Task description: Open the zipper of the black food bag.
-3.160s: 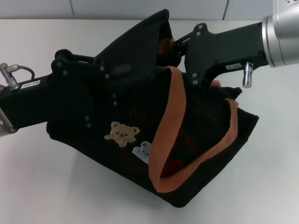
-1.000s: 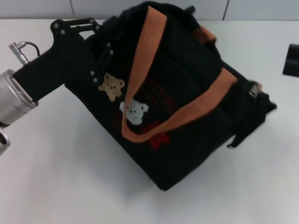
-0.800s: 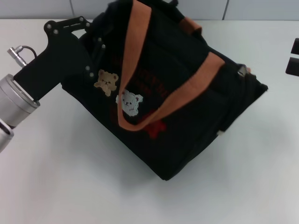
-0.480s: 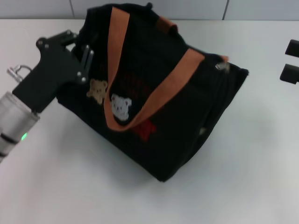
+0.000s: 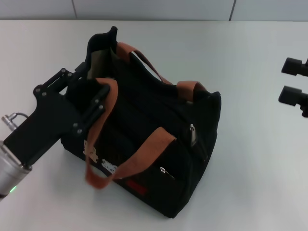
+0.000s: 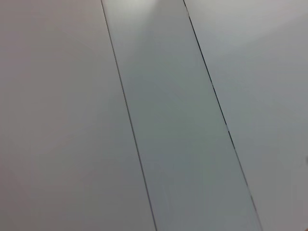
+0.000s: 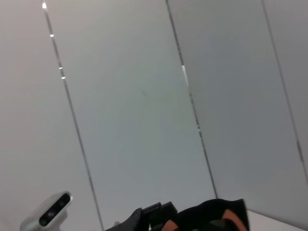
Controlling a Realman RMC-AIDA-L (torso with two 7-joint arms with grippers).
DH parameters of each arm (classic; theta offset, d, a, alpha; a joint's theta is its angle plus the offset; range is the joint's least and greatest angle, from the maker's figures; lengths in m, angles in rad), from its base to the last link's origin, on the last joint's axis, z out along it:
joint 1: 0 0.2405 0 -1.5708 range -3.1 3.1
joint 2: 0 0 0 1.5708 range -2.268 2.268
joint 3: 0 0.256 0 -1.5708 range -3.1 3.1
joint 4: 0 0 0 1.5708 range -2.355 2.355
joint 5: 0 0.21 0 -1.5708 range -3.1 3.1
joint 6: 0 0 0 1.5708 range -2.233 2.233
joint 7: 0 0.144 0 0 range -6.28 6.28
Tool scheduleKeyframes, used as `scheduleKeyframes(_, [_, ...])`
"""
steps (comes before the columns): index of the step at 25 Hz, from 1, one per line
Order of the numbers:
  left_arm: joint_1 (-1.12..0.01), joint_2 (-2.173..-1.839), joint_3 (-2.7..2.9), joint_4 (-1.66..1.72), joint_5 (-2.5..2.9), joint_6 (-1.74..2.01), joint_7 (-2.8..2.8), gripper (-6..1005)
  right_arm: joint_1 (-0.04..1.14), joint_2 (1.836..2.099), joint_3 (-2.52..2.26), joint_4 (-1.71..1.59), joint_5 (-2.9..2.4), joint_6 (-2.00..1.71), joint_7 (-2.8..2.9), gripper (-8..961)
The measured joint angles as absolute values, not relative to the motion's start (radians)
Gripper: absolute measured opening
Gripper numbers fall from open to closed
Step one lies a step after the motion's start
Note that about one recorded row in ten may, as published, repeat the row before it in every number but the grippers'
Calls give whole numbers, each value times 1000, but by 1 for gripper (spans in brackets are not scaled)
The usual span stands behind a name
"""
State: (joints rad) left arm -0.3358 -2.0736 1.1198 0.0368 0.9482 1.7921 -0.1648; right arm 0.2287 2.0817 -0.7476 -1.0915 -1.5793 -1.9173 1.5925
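Observation:
The black food bag (image 5: pixel 154 144) stands on the white table (image 5: pixel 250 183) with its orange-brown handles (image 5: pixel 144 154) flopped over. Its far left end gapes, showing pale beige lining (image 5: pixel 98 57). The zipper runs along the top between the handles, with a silver pull (image 5: pixel 192 134) near the right end. My left gripper (image 5: pixel 94 79) presses against the bag's left end, with one handle passing behind its finger. My right gripper (image 5: pixel 294 81) hangs open at the right edge, well clear of the bag. The bag's top (image 7: pixel 211 216) also peeks into the right wrist view. The left wrist view shows only wall panels.
A short side-pocket zipper with a thin silver pull (image 5: pixel 164 171) faces the front. Bare white table surrounds the bag. A grey panelled wall (image 5: pixel 154 8) runs behind the table's far edge.
The bag was held up and tilted by my left gripper; it has swung down and now stands on the table. My left arm came lower, and my right gripper withdrew to the right edge.

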Motion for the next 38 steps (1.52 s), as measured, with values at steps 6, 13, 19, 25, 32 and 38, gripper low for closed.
scheduleKeyframes(6, [-291, -2064, 1119, 107, 953, 1882, -249, 585, 235, 2082, -754, -1068, -1588, -1948, 1555, 713])
scheduleKeyframes(13, [-219, -2014, 1136, 446, 1197, 1965, -610, 756, 268, 2080, -766, -1029, -1653, -2069, 1444, 711])
scheduleKeyframes(19, [-191, -2004, 1122, 603, 1327, 1986, -811, 829, 290, 2083, -845, -1029, -1697, -2093, 1420, 712])
scheduleKeyframes(25, [-202, -2012, 1120, 635, 1420, 1986, -867, 829, 301, 2084, -870, -1028, -1697, -2081, 1401, 711])
scheduleKeyframes(32, [-203, -2017, 1120, 638, 1418, 1988, -867, 829, 301, 2085, -868, -1015, -1697, -2071, 1366, 711])
scheduleKeyframes(38, [-203, -2019, 1120, 635, 1418, 1988, -863, 829, 303, 2084, -870, -1009, -1694, -2020, 1363, 711])
